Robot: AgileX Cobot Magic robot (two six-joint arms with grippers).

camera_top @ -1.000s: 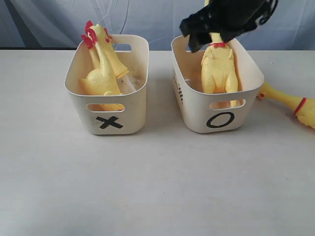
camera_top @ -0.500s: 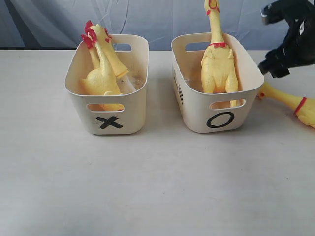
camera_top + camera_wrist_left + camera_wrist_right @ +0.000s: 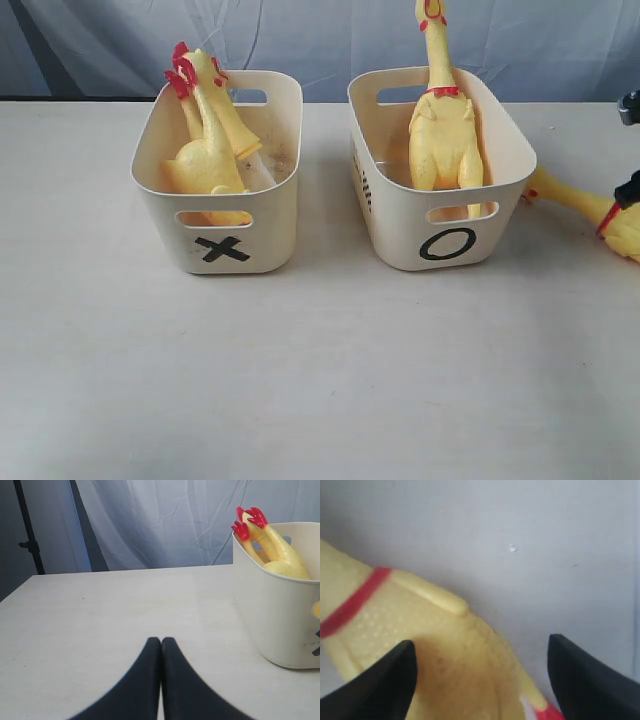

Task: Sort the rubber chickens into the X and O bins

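The X bin [image 3: 220,225] holds rubber chicken parts [image 3: 205,140] with red feet sticking up. A whole chicken [image 3: 445,135] leans in the O bin [image 3: 395,215], its neck rising above the rim. Another chicken [image 3: 585,205] lies on the table right of the O bin. My right gripper [image 3: 480,642] is open, its fingers on either side of this chicken's yellow body [image 3: 395,615] near the red neck band; only black bits of that arm [image 3: 631,188] show at the exterior view's right edge. My left gripper [image 3: 161,641] is shut and empty, well above the table beside the X bin [image 3: 280,620].
The two bins stand side by side at the back of a pale table [image 3: 320,370], with a gap between them. A grey-blue curtain [image 3: 320,40] hangs behind. A dark stand [image 3: 27,540] is off the table's far corner in the left wrist view.
My right gripper has left the space above the O bin, swung right and come down over the chicken lying on the table. The chicken in the O bin stays put.
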